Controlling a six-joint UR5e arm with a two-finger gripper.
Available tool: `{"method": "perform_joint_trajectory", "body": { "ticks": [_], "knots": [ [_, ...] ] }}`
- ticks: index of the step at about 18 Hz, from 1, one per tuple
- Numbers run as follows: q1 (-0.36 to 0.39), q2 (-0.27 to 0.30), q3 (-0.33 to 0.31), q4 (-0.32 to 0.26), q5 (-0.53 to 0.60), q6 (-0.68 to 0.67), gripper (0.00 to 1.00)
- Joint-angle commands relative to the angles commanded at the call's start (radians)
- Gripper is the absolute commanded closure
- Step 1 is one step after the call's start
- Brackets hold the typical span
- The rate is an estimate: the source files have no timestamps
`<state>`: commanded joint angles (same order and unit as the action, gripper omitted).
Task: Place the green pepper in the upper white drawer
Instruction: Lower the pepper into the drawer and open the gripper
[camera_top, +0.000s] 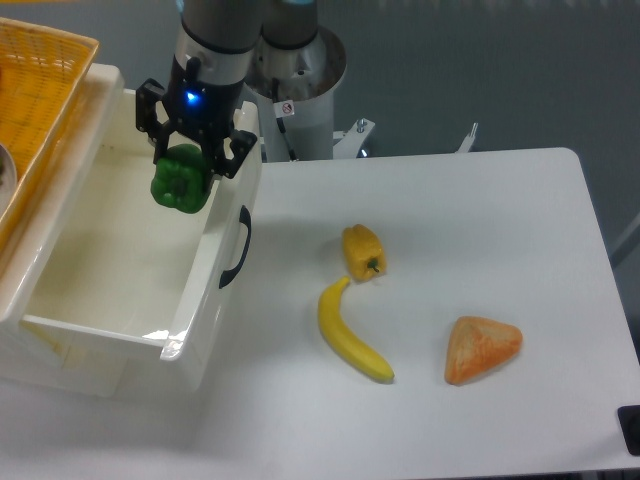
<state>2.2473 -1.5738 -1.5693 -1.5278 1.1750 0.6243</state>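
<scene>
The green pepper (181, 179), judged light, rigid and slippery, is clamped across its lobes by the gripper (185, 166) over the upper white drawer (112, 334).

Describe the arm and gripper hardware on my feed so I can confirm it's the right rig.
The gripper is black, with two fingers on angular linkages and a glowing blue indicator light on its body. Above it the arm's wrist is a grey cylinder with a light-blue joint cap. Behind stands a silvery round base bearing a small red-and-white sticker.
</scene>
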Motion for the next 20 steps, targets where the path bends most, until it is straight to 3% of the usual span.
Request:
{"method": "perform_joint_trajectory", "body": {
  "ticks": [10, 12, 14, 17, 20],
  "knots": [
    [-0.055, -0.048, 0.000, 0.000, 0.000, -0.014, 0.57],
    [-0.060, -0.055, 0.000, 0.000, 0.000, -0.014, 0.50],
    [-0.069, -0.061, 0.000, 0.002, 0.000, -0.014, 0.34],
    [-0.071, -0.061, 0.000, 0.003, 0.000, -0.009, 0.22],
    [-0.072, -0.068, 0.000, 0.008, 0.000, -0.009, 0.21]
  ]
}}
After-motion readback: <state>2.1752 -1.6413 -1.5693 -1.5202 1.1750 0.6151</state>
